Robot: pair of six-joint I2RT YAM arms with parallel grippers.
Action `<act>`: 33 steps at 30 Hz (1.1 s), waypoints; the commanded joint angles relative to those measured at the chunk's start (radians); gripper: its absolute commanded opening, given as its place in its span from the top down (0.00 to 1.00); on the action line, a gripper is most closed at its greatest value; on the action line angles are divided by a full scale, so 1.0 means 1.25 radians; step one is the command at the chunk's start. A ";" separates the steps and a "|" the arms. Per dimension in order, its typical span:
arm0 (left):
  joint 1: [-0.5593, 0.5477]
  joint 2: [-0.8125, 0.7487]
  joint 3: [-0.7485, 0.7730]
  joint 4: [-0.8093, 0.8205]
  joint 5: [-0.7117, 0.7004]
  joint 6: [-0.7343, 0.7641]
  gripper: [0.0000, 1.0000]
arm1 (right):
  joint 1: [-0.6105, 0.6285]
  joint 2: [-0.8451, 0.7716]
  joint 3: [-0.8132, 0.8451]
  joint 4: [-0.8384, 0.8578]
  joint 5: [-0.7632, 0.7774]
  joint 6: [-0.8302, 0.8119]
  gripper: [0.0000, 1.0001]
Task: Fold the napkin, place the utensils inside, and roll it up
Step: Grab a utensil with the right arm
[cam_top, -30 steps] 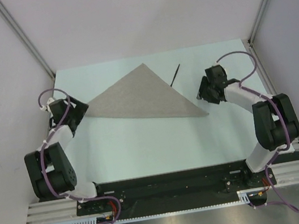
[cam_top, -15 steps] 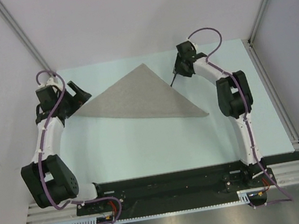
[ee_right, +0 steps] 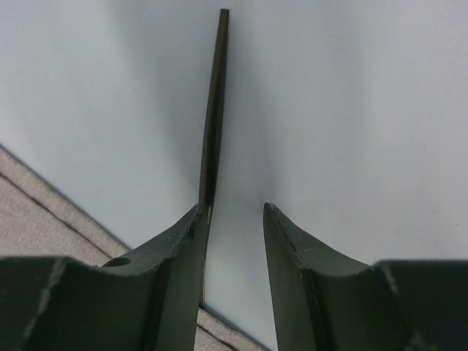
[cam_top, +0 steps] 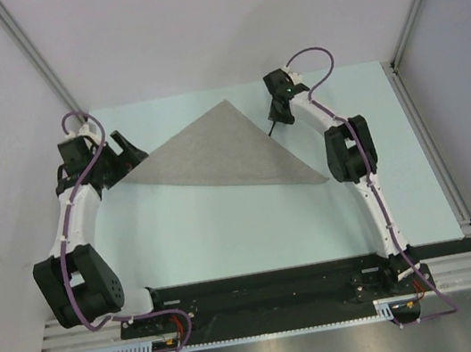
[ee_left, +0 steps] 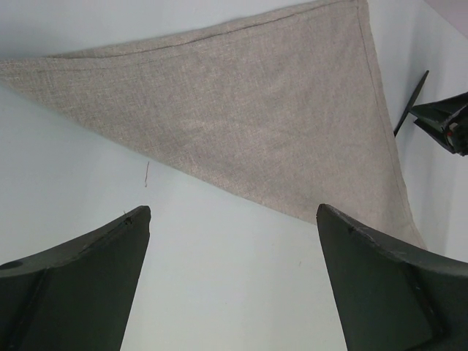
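Note:
The napkin (cam_top: 214,152) lies flat on the table, folded into a grey-beige triangle (ee_left: 256,110). Its edge shows at the lower left of the right wrist view (ee_right: 36,212). The utensil (cam_top: 272,129), a thin black stick, lies just off the napkin's right edge (ee_left: 411,102). My right gripper (cam_top: 276,113) is down over it. The jaws straddle the utensil (ee_right: 216,95), which runs along the left finger's inner face, with a gap to the right finger. My right gripper (ee_right: 232,208) is narrowly open. My left gripper (cam_top: 127,147) hovers wide open (ee_left: 232,210) near the napkin's left corner, holding nothing.
The pale table (cam_top: 225,223) is walled by white panels at the back and both sides, with metal frame posts at the back corners. My right gripper (ee_left: 442,121) shows at the right edge of the left wrist view.
My right arm swung from the napkin's right corner to the back and came down over the utensil, its jaws narrowing. My left arm rose, then held still.

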 commanded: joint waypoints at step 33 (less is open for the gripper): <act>0.008 -0.069 -0.005 0.026 0.117 -0.005 0.00 | -0.048 0.096 0.018 -0.261 0.150 -0.105 0.79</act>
